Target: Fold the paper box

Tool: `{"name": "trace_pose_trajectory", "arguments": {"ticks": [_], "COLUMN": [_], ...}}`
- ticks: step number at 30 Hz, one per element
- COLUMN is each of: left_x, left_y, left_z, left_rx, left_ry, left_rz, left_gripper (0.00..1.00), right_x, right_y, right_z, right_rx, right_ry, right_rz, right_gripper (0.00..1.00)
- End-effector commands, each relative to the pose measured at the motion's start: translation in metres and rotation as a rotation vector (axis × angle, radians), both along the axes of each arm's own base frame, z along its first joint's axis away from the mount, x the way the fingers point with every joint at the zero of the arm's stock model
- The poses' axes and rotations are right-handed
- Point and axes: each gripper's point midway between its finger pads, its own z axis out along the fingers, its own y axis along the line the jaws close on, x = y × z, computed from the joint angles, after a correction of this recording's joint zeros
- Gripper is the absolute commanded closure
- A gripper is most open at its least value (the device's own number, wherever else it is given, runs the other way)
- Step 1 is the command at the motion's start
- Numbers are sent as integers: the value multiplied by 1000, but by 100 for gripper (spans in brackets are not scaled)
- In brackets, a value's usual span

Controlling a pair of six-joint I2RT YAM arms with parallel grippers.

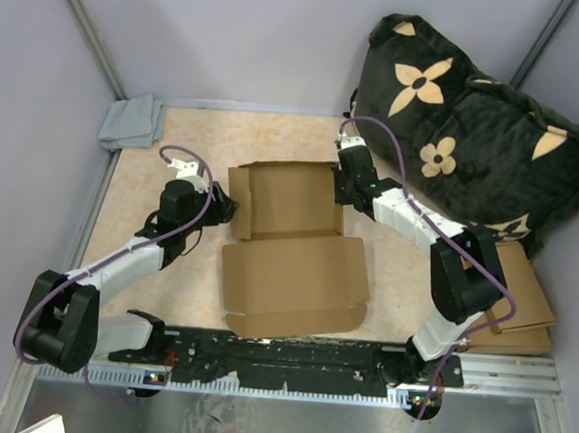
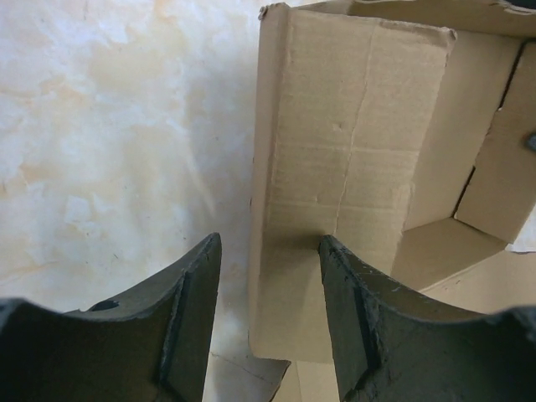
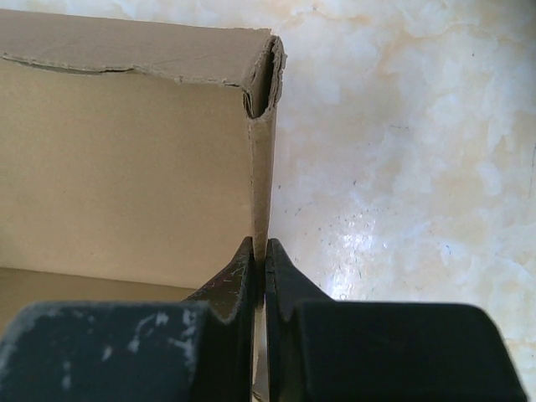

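The paper box (image 1: 292,247) is plain brown cardboard in the middle of the table. Its far half is partly raised into walls and its near panel lies flat. My left gripper (image 1: 225,209) is open at the box's left side. In the left wrist view its fingers straddle the upright left wall (image 2: 352,167) without clamping it, with the gripper (image 2: 270,251) centred on the wall's edge. My right gripper (image 1: 344,191) is at the box's right side. In the right wrist view it (image 3: 260,251) is shut on the thin edge of the upright right wall (image 3: 261,167).
A black cushion with beige flowers (image 1: 477,131) fills the back right corner. A grey cloth (image 1: 131,122) lies at the back left. Smaller flat cardboard pieces (image 1: 523,305) lie at the right, beside the right arm. A black rail (image 1: 289,352) runs along the near edge.
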Motion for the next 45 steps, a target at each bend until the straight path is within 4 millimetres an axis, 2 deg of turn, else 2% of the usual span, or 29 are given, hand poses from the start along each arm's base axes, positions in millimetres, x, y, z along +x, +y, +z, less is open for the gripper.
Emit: {"name": "trace_pose_trajectory", "arguments": {"ticks": [1, 5, 12, 18, 23, 28, 32, 35, 39, 40, 43, 45], "left_x": [1, -1, -10, -17, -21, -20, -21, -22, -22, -21, -21, -24], "left_y": [-10, -12, -23, -28, -24, -17, -7, -3, 1, 3, 17, 16], "left_z": [-1, -3, -4, -15, -26, -29, -26, -16, 9, 15, 32, 40], "left_rx": [-16, -18, -70, -63, 11, 126, 250, 343, 460, 497, 658, 749], "left_ry": [2, 16, 0, 33, 82, 124, 132, 106, 26, 9, -48, -86], "left_rz": [-47, -57, -115, -135, -112, -65, -11, 19, 54, 68, 159, 201], "left_gripper": [43, 43, 44, 45, 47, 51, 57, 71, 96, 100, 100, 100], "right_x": [-14, -24, -43, -51, -55, -60, -66, -68, -70, -70, -69, -67], "right_y": [1, 3, 19, 23, 24, 22, 22, 20, 19, 19, 17, 16], "right_z": [24, 30, 39, 45, 52, 60, 64, 65, 65, 65, 65, 65], "right_rx": [40, 74, 134, 154, 166, 164, 152, 130, 113, 112, 111, 121], "right_ry": [-46, -72, -134, -162, -180, -213, -234, -241, -246, -244, -242, -241], "right_rz": [59, 89, 186, 216, 226, 231, 231, 217, 193, 188, 160, 136], "right_gripper": [98, 97, 97, 96, 96, 96, 96, 96, 96, 96, 96, 96]}}
